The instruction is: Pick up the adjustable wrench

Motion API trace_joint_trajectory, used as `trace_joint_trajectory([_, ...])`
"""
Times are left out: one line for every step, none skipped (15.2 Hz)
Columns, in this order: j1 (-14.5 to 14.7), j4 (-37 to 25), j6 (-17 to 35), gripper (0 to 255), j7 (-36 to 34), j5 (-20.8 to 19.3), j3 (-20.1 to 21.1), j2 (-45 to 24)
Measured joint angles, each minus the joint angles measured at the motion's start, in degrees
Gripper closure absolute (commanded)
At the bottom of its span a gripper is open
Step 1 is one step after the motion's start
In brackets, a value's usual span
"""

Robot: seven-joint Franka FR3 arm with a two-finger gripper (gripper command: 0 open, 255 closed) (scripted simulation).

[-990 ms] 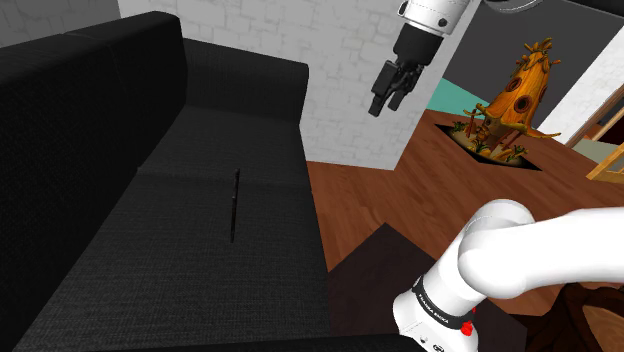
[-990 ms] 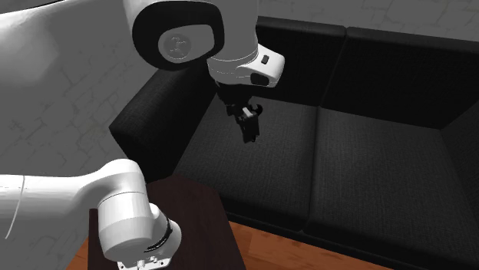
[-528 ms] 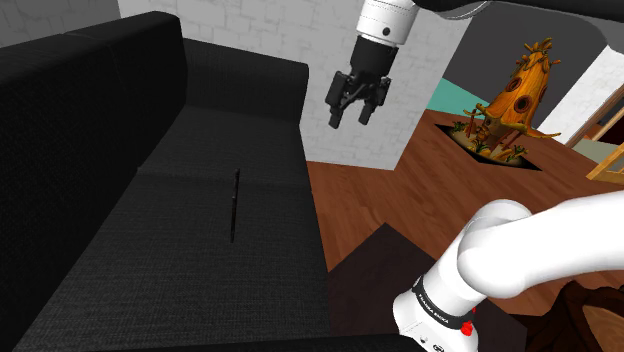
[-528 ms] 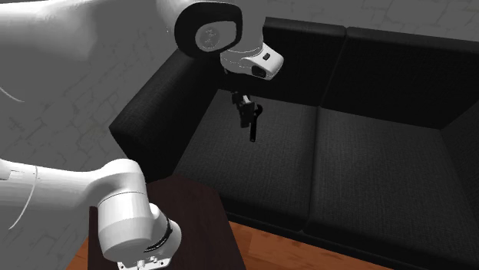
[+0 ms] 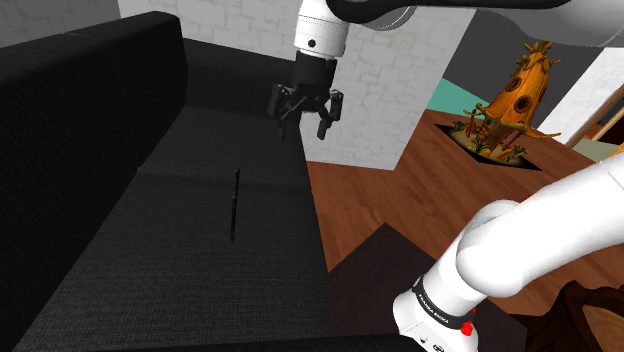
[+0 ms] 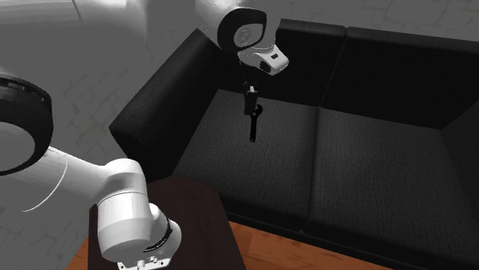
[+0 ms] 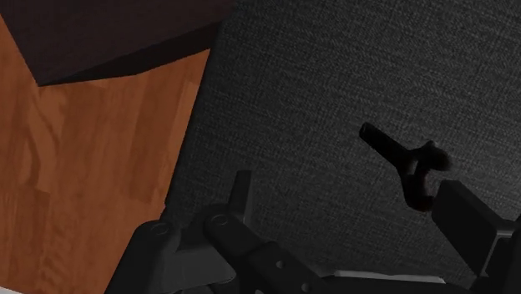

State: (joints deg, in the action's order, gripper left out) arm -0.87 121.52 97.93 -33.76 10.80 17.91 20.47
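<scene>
The wrench shows as a thin dark bar on the sofa seat, midway between backrest and front edge; whether it lies flat or on edge cannot be told. The gripper hangs above the seat, clear of it, fingers spread and empty. In the wrist view the wrench sits off-centre, close to one finger — the hand is to be shifted until the handle is centred, the fingers set across it, and the descent made straight, with closing withheld until the tips reach the fabric.
</scene>
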Motion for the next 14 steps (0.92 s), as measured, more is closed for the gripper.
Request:
trace_joint_trajectory([-0.1,-1.1,0.5,0,-2.4,0.2,0.9,-2.0])
trace_joint_trajectory([-0.2,-2.7,0.9,0,-4.7,0.2,1.7,-4.5])
trace_joint_trajectory([-0.2,-4.0,1.6,0,-7.2,0.2,2.7,-6.9])
trace_joint_trajectory([-0.3,-5.3,2.3,0,-9.4,0.1,3.3,-9.4])
trace_joint_trajectory([-0.4,-6.3,3.0,0,-11.4,0.0,3.8,-11.6])
trace_joint_trajectory([-0.3,-7.9,3.4,0,-13.7,-0.2,4.4,-14.1])
trace_joint_trajectory([-0.2,-9.9,3.4,0,-16.0,-0.5,4.8,-16.5])
trace_joint_trajectory([-0.1,-11.1,3.8,0,-18.0,-0.6,5.2,-18.6])
trace_joint_trajectory([0.2,-13.1,4.2,0,-20.3,-1.0,5.5,-21.3])
trace_joint_trajectory([0.6,-15.4,4.3,0,-22.7,-1.5,5.9,-24.1])
trace_joint_trajectory([0.8,-16.0,4.9,0,-23.8,-1.7,6.0,-25.7])
trace_joint_trajectory([0.9,-16.0,5.5,0,-24.3,-1.8,6.0,-26.4])
trace_joint_trajectory([1.0,-16.0,6.1,0,-24.7,-2.0,6.0,-27.0])
trace_joint_trajectory([1.0,-15.5,6.7,0,-24.7,-2.0,6.0,-27.2])
